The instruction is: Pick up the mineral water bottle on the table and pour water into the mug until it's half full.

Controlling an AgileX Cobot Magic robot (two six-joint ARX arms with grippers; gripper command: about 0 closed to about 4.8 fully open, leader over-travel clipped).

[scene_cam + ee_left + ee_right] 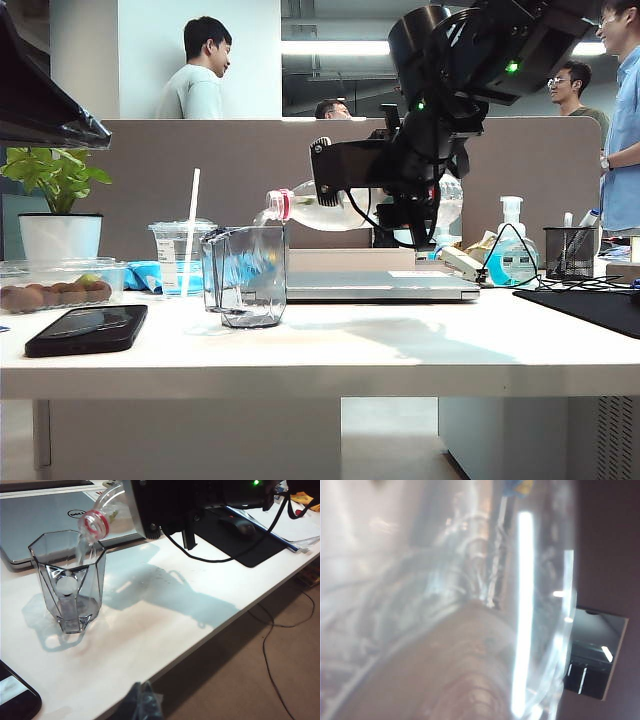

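My right gripper (338,192) is shut on the mineral water bottle (298,212), holding it roughly level above the table (330,350). Its pinkish-red neck ring (95,522) hangs just over the rim of the mug (245,275). The smoky-grey faceted mug (67,580) stands upright on the white top, and a thin clear streak seems to run from the bottle's mouth into it. The right wrist view is filled by the bottle's clear wall (445,605). My left gripper (142,702) hovers off the table's front edge, well short of the mug, with its dark tips together and nothing between them.
A closed silver laptop (380,285) lies behind the mug. A lidded plastic cup with a straw (180,255), a fruit box (55,285), a potted plant (60,235) and a black phone (88,328) sit left. A sanitizer bottle (512,255), pen holder (568,250) and black mat (590,305) sit right.
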